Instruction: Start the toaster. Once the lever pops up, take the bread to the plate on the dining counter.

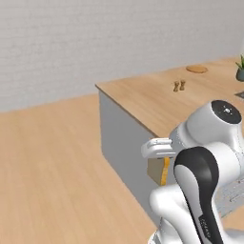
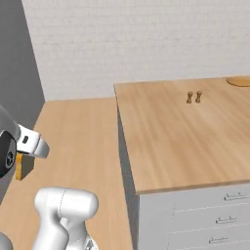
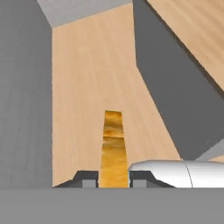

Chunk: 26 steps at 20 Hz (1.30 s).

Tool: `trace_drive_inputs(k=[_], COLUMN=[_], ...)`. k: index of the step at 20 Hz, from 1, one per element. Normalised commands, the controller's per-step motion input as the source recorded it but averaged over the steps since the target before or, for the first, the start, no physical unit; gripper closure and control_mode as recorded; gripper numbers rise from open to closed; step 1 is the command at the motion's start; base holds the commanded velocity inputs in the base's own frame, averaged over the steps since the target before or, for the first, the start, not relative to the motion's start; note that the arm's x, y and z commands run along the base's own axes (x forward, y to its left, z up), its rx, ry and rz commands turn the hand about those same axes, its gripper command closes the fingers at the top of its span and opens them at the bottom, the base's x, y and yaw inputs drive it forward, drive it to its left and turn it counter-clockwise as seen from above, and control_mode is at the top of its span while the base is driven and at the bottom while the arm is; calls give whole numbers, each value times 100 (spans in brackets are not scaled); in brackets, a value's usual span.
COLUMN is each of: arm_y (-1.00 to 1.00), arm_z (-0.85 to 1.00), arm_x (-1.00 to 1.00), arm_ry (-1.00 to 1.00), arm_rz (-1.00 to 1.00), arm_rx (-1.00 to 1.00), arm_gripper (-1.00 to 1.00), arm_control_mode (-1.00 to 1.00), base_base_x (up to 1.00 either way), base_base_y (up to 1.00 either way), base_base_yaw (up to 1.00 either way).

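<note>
Orange-crusted bread [image 3: 113, 148] sits pinched in the claw [image 3: 113, 178] — carry it level toward the plate [image 1: 197, 69], far ahead — no squeezing.

Plate [image 1: 197, 69] on dining counter [image 1: 143, 100], far end.

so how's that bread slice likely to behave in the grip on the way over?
The bread juts out edge-on between the fingers without drooping, so probably stiff enough. It looks thin, likely light. Held at one edge only, it may pivot or crumble if squeezed harder.
</note>
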Motion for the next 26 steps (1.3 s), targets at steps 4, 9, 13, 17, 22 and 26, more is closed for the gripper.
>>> trace_drive_inputs(k=[4,9,13,17,22,26], arm_y=[0,0,0,0,0,0], arm_z=[0,0,0,0,0,0], arm_x=[0,0,0,0,0,0], arm_ry=[0,0,0,0,0,0], arm_rz=[0,0,0,0,0,0], arm_rx=[0,0,0,0,0,0], arm_gripper=[100,100,100,100,100,100], arm_control_mode=[100,100,100,100,100,100], base_base_x=[100,100,100,100,100,100], base_base_y=[100,100,100,87,35,1], base_base_yaw=[0,0,0,0,0,-13])
